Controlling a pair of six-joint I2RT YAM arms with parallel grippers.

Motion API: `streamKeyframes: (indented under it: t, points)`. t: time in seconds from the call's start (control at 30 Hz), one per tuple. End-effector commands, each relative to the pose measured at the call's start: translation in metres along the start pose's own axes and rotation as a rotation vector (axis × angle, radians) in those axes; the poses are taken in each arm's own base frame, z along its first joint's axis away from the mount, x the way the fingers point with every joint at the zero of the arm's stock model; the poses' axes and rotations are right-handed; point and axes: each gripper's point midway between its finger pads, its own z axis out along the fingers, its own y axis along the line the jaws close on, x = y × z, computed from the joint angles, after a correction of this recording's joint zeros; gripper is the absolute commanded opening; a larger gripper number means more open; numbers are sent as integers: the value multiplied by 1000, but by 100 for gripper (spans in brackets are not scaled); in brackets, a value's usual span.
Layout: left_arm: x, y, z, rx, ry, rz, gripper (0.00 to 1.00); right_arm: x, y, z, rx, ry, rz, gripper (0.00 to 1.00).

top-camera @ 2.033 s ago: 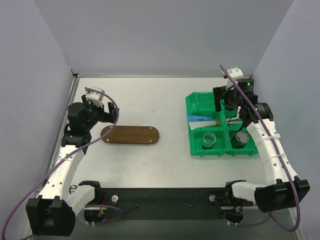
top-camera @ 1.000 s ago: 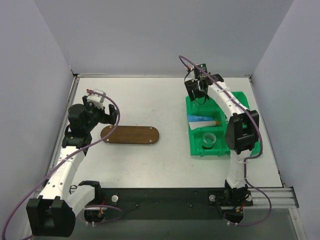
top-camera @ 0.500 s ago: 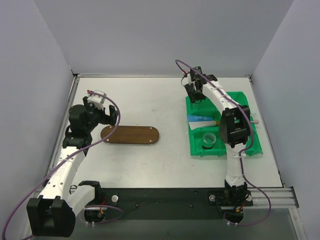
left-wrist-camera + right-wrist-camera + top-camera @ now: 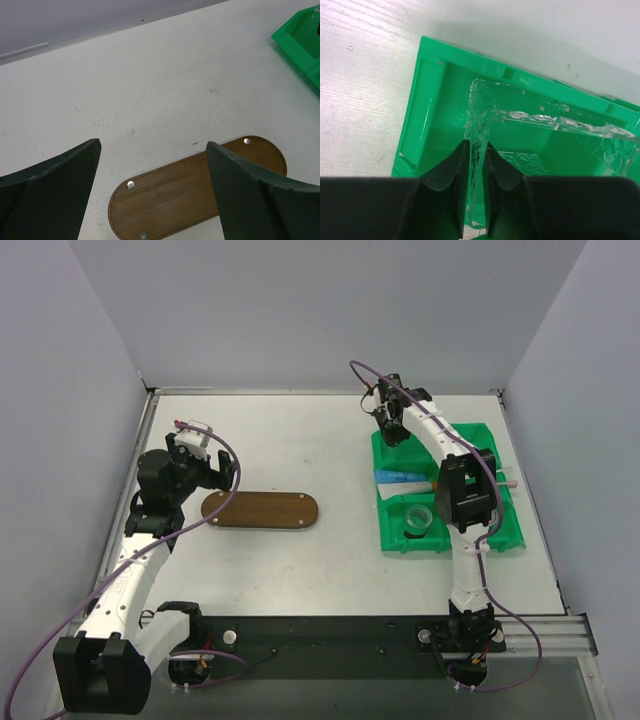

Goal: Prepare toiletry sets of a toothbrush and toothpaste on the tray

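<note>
The dark brown oval tray (image 4: 260,510) lies bare on the table left of centre, and it also shows in the left wrist view (image 4: 200,190). My left gripper (image 4: 220,472) (image 4: 153,145) hovers open above its left end, holding nothing. The blue-and-white toothpaste (image 4: 403,477) lies in the green bin's middle left section. A pale pink toothbrush (image 4: 506,482) pokes out past my right arm on the bin's right side. My right gripper (image 4: 391,430) (image 4: 476,147) reaches into the bin's back left section, shut on the edge of a clear crinkly plastic packet (image 4: 545,122).
The green sectioned bin (image 4: 395,540) (image 4: 435,100) stands at the right of the table. A small clear cup (image 4: 419,520) sits in its front left section. My right arm stretches over the bin's middle. Grey walls close in the table on three sides.
My right arm swung from the bin's right side to its back left section, and its jaws closed on the clear plastic packet. The left arm and the tray stayed put.
</note>
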Motion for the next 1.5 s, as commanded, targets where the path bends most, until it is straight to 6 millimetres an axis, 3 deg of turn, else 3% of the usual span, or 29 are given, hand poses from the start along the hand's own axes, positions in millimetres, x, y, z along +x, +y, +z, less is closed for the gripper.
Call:
streamKeyframes:
  t: [0.0, 0.17, 0.43, 0.57, 0.7, 0.83, 0.9, 0.97, 1.0, 1.07, 1.13, 1.17, 1.2, 1.27, 1.37, 1.47]
  points:
    - [-20, -2, -4, 12, -75, 36, 97, -11, -14, -19, 60, -20, 15, 10]
    - [-23, -1, -6, 9, -83, 40, 97, -14, -20, -31, 82, -29, 35, 0]
    - [-26, -3, -8, 12, -95, 44, 97, -28, -29, -69, 92, -87, 56, 0]
    - [-27, -2, -7, 9, -99, 47, 97, -44, -35, -102, 88, -154, 62, 0]
    - [-25, -2, -6, 12, -92, 48, 97, -66, -48, -150, 108, -266, 74, 0]
    - [-30, -2, -6, 15, -98, 50, 97, -75, -50, -192, 89, -346, 71, 0]
    - [-33, -3, -7, 21, -103, 54, 97, -76, -38, -215, 13, -393, 56, 0]
    - [-40, -8, -8, 44, -119, 64, 97, -71, -21, -225, -87, -412, 39, 0]
    - [-42, -10, -9, 59, -120, 68, 97, -68, -16, -242, -130, -445, 33, 0]
    - [-51, -21, -12, 121, -128, 75, 97, -58, 15, -250, -304, -458, -20, 0]
    - [-67, -35, -16, 202, -147, 83, 97, -54, 37, -277, -436, -518, -59, 0]
    - [-65, -41, -18, 235, -125, 71, 97, -45, 46, -275, -483, -507, -73, 0]
    - [-71, -46, -20, 263, -130, 72, 97, -42, 50, -291, -508, -545, -89, 0]
    - [-83, -58, -27, 327, -144, 66, 97, -31, 69, -295, -586, -563, -158, 0]
    - [-97, -74, -37, 414, -162, 61, 97, -23, 86, -319, -607, -663, -259, 0]
    - [-101, -92, -49, 518, -144, 84, 97, -7, 107, -330, -629, -710, -343, 0]
